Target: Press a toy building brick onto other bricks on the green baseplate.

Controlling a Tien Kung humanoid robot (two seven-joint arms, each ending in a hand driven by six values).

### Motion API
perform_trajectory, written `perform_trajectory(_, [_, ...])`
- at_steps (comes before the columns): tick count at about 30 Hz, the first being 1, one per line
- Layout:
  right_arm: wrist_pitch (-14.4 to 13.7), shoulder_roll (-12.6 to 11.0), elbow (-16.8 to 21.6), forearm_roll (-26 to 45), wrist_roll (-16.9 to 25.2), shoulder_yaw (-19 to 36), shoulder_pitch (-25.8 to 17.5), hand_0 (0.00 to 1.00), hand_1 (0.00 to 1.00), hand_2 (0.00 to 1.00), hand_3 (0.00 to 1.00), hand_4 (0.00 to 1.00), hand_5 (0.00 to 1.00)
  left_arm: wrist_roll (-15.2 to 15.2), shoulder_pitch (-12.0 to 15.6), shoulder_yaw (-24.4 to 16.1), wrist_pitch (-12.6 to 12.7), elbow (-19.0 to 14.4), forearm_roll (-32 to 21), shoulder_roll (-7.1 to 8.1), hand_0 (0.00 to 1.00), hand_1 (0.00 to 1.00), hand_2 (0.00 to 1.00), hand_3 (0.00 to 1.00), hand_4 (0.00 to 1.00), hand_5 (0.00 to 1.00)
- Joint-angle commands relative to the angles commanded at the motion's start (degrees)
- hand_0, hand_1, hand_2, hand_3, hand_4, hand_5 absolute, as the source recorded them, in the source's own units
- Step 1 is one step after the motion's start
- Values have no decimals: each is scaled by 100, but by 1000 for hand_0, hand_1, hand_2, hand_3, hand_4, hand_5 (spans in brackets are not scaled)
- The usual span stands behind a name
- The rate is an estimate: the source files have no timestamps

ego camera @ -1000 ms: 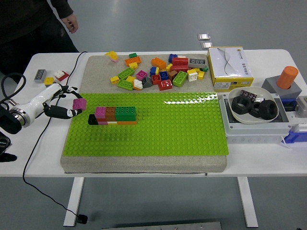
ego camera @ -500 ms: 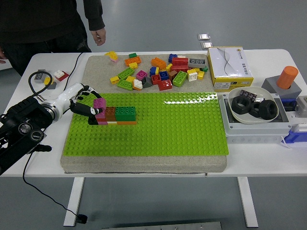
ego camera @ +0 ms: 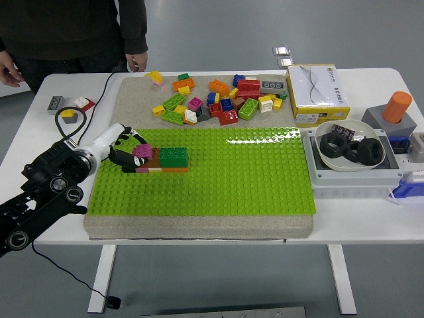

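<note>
Item: my left hand [ego camera: 126, 151], fingers curled around a magenta brick [ego camera: 142, 152]. Location: left end of the brick row [ego camera: 162, 159] on the green baseplate [ego camera: 218, 179]. Row's long axis runs left-right, extending rightward from my hand. Right hand: unseen.
</note>
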Motion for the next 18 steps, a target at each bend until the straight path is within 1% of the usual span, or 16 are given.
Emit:
perform_trajectory(3, [6, -3, 0, -3, 7, 14, -3, 518, 691, 739, 727, 766, 837, -52, -38, 50, 0, 28, 49, -40, 911, 920, 929, 453, 718, 2])
perform_trajectory(4, [8, -4, 0, -5, 9, 19, -5, 518, 694, 736, 726, 766, 836, -61, -50, 60, 3, 34, 65, -54, 911, 920, 930, 451, 688, 2])
perform_trajectory(10, [23, -12, 0, -49, 28, 74, -18, 518, 691, 732, 725, 766, 837, -70, -115, 84, -1, 113, 127, -149, 909, 916, 930, 451, 685, 2])
perform_trajectory(18, [44, -19, 0, -144, 53, 170, -20, 518, 692, 732, 725, 766, 835, -70, -132, 83, 9, 251, 116, -204, 908, 915, 930, 449, 684, 2])
